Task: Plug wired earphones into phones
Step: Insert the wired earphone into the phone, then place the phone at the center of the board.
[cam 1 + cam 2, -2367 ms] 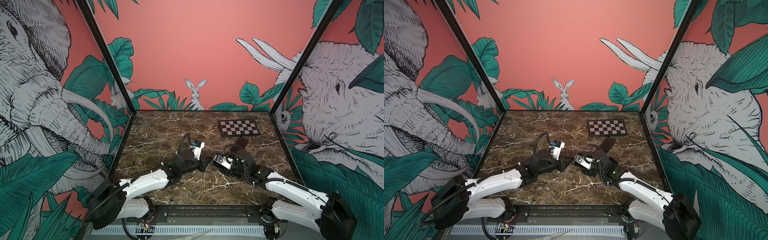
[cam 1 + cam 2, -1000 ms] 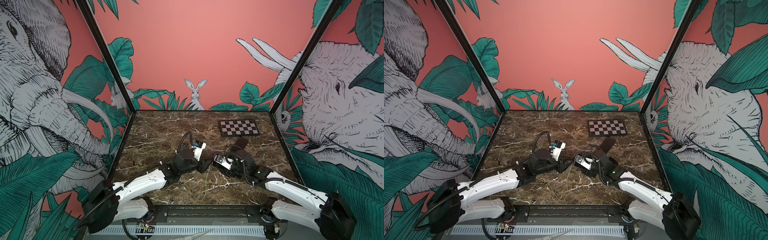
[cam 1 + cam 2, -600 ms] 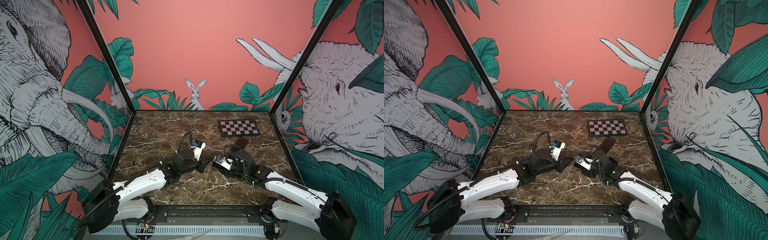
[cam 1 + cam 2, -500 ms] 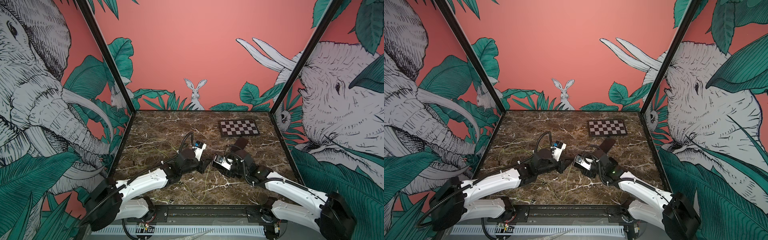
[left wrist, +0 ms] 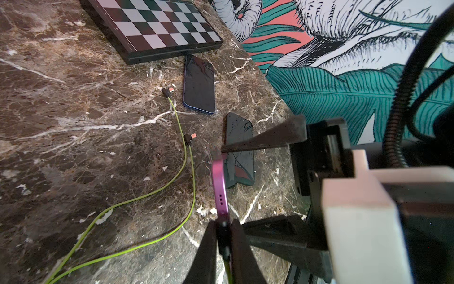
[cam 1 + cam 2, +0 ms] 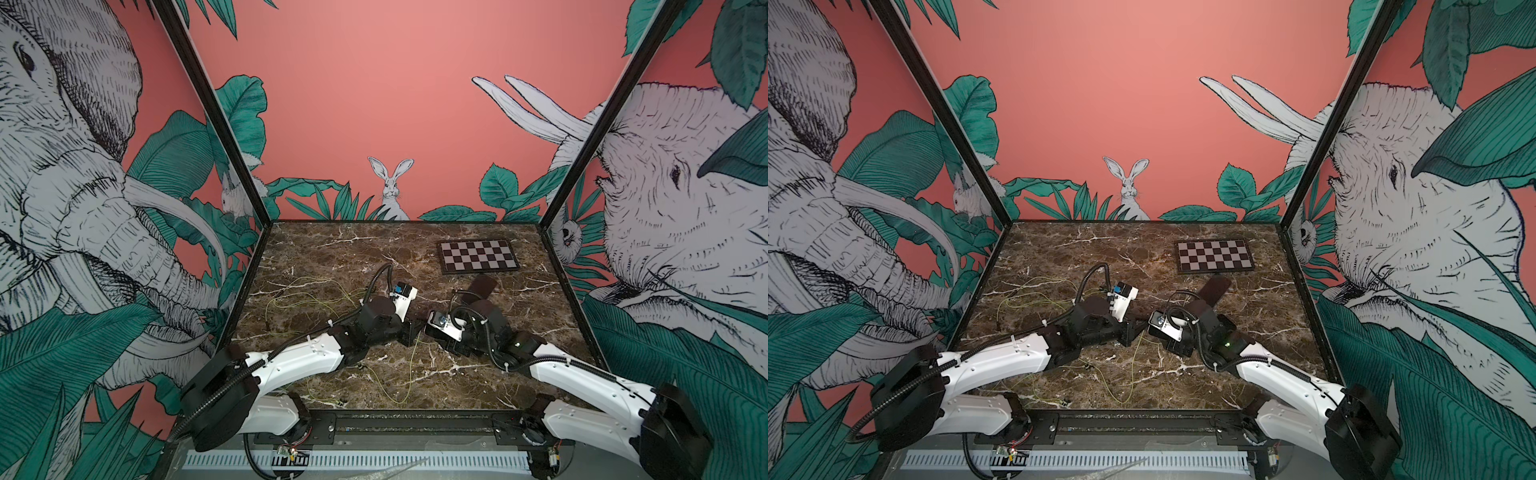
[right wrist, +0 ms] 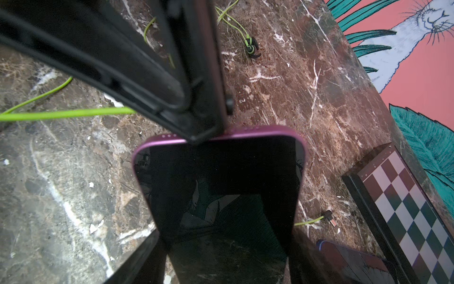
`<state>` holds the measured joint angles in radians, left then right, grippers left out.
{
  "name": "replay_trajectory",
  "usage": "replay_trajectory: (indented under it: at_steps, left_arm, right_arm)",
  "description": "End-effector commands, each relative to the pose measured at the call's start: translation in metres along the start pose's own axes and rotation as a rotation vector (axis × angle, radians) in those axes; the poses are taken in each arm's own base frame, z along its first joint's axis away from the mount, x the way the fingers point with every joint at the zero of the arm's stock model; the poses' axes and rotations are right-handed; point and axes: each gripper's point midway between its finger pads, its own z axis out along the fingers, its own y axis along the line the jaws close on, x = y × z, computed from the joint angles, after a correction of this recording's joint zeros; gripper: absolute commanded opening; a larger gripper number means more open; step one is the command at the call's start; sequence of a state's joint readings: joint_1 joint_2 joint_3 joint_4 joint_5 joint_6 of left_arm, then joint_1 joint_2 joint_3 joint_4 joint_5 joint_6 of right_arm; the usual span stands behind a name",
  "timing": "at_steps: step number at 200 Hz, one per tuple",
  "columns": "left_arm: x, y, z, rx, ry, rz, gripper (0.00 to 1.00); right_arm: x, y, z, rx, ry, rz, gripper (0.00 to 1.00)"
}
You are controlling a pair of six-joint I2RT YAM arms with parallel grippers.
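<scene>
Brown marble table (image 6: 332,249) lies open along its near edge, crossed only by loops of thin green cord (image 6: 409,374). Black frame posts and the side walls close it in on the left and right.

Both arms reach low from the front rail and lean inward, so their wrists meet tip to tip near the middle of the table. The right gripper (image 7: 223,246) clamps the purple-edged phone (image 7: 221,177) across its width.

The phone's long axis runs along the line between the two grippers. Its port end, with the speaker holes, faces the left one, and its dark screen faces the right wrist camera.

The left gripper (image 5: 224,227) is pinched on a small dark plug (image 5: 223,233) right at that port end. Whether the plug is seated I cannot tell.

Beyond, toward the right wall, a dark phone (image 5: 238,127) and a blue-edged phone (image 5: 199,83) lie flat, with two loose plugs (image 5: 190,137) just beside them. Farthest off, a checkerboard (image 6: 478,255) lies near the back right corner, with bare marble to its left.
</scene>
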<state>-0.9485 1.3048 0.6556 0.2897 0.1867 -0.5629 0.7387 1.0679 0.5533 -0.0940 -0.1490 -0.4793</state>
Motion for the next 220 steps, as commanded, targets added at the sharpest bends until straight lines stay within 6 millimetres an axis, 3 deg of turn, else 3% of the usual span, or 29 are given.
replay_trajectory:
  at_steps: [1,75,111,146,167,198,220]
  left_arm:
    - [-0.014,-0.014,-0.001,0.043,-0.036,-0.006,0.18]
    - [-0.028,-0.003,-0.043,-0.08,-0.097,0.079,0.47]
    - [-0.05,0.017,-0.082,-0.225,-0.166,0.141,0.62]
    - [-0.059,0.054,-0.101,-0.306,-0.129,0.079,0.64]
    - [-0.059,0.055,-0.102,-0.295,-0.057,0.135,0.64]
    - [-0.072,0.058,-0.106,-0.355,-0.021,0.224,0.63]
    - [-0.083,0.053,-0.106,-0.344,-0.011,0.251,0.63]
  right_arm:
    - [-0.033,-0.013,-0.01,0.033,-0.097,-0.025,0.59]
    - [0.008,-0.002,-0.018,-0.01,0.118,-0.017,0.59]
    - [0.038,0.012,-0.03,-0.069,0.255,-0.056,0.6]
    - [0.062,0.034,-0.053,-0.21,0.398,-0.108,0.6]
    - [0.086,0.049,-0.069,-0.308,0.516,-0.158,0.6]
    - [0.124,0.048,-0.08,-0.294,0.664,-0.239,0.62]
    - [0.139,0.051,-0.08,-0.318,0.726,-0.266,0.62]
